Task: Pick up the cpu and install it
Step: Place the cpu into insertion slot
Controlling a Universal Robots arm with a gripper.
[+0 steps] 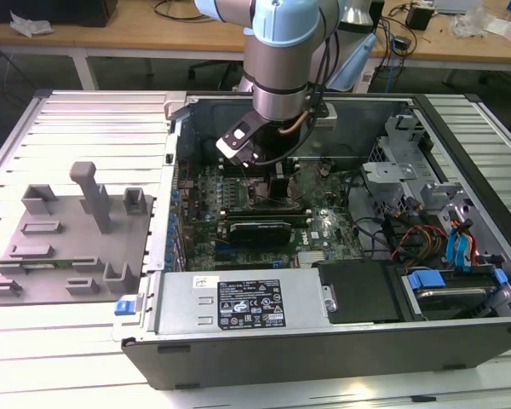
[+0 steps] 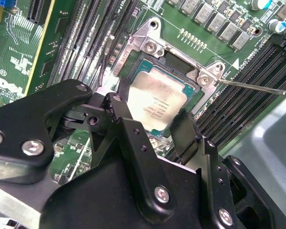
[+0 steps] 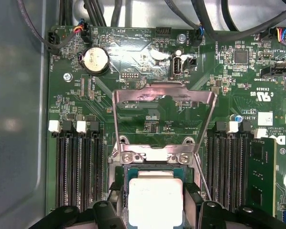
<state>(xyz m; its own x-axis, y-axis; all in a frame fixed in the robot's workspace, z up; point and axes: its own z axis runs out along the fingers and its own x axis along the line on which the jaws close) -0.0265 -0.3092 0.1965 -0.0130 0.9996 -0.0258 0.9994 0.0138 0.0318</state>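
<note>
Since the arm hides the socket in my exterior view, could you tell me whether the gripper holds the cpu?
Observer: No; in both wrist views the gripper is open above the cpu, fingers by two opposite edges.
Operator: Where is it?
Observer: Inside the socket frame; I cannot tell whether it is seated.
Operator: Is the socket open?
Observer: In the first wrist view the load plate stands swung open, clear of the cpu.

Lab: cluttered workbenches (image 1: 136,34), open computer case (image 1: 324,354)
</note>
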